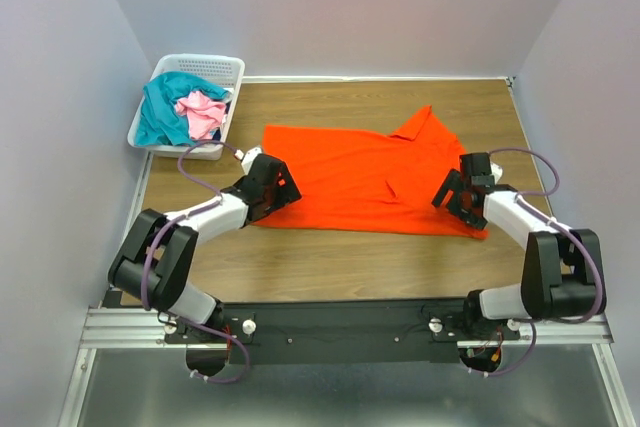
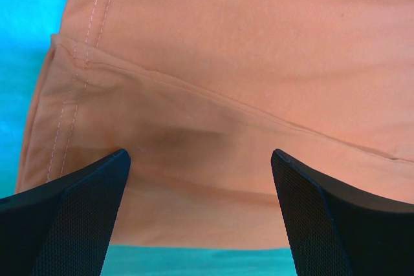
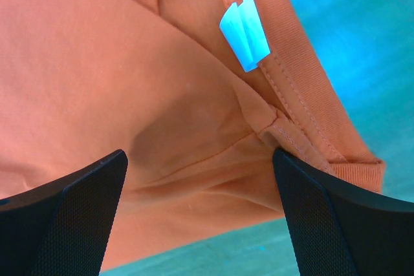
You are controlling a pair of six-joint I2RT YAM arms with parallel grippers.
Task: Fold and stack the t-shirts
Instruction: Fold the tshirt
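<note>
The bright orange t-shirt lies partly folded on the wooden table, its collar at the far right. My left gripper is open at the shirt's near left corner. In the left wrist view its fingers straddle the hemmed cloth. My right gripper is open at the near right corner. In the right wrist view its fingers straddle a fold of the orange cloth beside a white label. The teal t-shirt and the pink t-shirt lie crumpled in the basket.
The white slatted basket stands at the table's far left corner. Grey walls close in the left, back and right sides. Bare wood runs between the shirt and the arm bases.
</note>
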